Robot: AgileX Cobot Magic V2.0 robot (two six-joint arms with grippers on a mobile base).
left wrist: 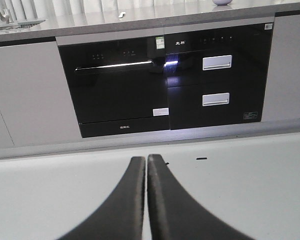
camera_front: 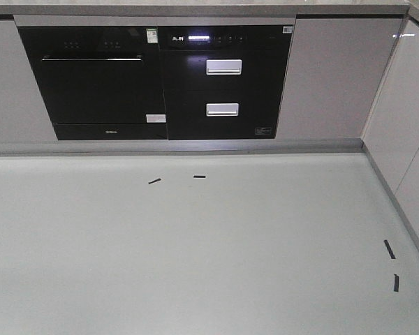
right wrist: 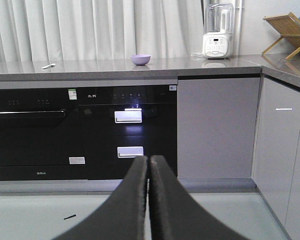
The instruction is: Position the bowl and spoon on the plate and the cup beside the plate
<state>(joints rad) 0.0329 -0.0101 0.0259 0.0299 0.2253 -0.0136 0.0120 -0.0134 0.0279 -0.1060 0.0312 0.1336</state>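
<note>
I saw the left jaws and the right jaws both clenched on nothing, high over the floor [camera_front: 230,244]. Well ahead of the right jaws, the bowl [right wrist: 140,59] sat on the desk [right wrist: 200,64]. The spoon [right wrist: 48,66] lay further left, well apart from it.

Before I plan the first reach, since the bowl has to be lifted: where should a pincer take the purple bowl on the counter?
Probably the rim of the bowl, coming from above and pinching the wall inside and outside. It stands upright, mouth up, and its rounded wall tapers downward, so a side grip might slip.
</note>
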